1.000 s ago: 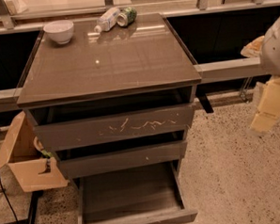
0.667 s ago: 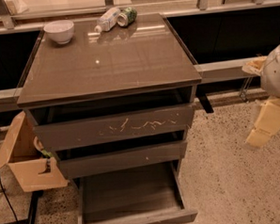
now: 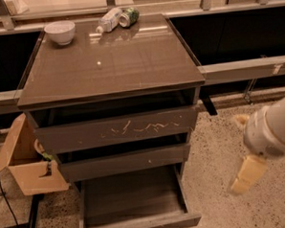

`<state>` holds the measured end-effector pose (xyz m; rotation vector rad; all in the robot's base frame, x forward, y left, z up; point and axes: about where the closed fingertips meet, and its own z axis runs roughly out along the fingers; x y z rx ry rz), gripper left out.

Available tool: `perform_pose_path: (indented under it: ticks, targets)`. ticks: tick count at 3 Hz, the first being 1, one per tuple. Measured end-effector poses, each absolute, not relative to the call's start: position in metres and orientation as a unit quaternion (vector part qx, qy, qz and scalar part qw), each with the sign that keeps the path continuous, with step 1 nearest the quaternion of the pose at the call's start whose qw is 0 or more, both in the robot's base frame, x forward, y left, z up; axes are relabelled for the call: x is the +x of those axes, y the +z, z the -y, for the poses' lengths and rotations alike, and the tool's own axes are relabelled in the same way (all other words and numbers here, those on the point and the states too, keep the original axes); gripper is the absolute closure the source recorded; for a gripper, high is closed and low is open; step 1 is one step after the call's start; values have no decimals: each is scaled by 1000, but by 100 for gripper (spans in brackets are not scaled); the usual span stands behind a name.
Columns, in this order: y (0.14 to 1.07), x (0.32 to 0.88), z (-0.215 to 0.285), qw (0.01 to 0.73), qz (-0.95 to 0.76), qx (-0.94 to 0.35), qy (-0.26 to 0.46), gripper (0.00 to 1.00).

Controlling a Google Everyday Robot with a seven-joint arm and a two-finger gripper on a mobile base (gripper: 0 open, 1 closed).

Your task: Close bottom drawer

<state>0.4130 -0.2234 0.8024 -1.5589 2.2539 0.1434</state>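
Cabinet stood to the left of the gripper in the camera view, well apart from it, on a speckled floor. The gripper hung low over that floor at the right side of the view, under the white arm, touching nothing that I could see. It was wide apart.

The bottom drawer was pulled out, left of the gripper and a little lower, with its wood-grain floor exposed and its plain front panel nearest the camera. Above it and further back from the gripper sat the middle drawer and the wide scratched drawer, both slightly ajar.

An open cardboard box sat just beside the cabinet's far side. Far up and left of the gripper, at the back of the cabinet top, I noted a white bowl, a toppled bottle and a green can lying beside the bottle.
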Motion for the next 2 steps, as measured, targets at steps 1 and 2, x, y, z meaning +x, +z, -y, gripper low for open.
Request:
perform_pose_path:
  ticks: [1, 2]
  targets:
    - [730, 393, 225, 162, -809, -560, 75, 0]
    - [730, 393, 225, 162, -809, -560, 75, 0]
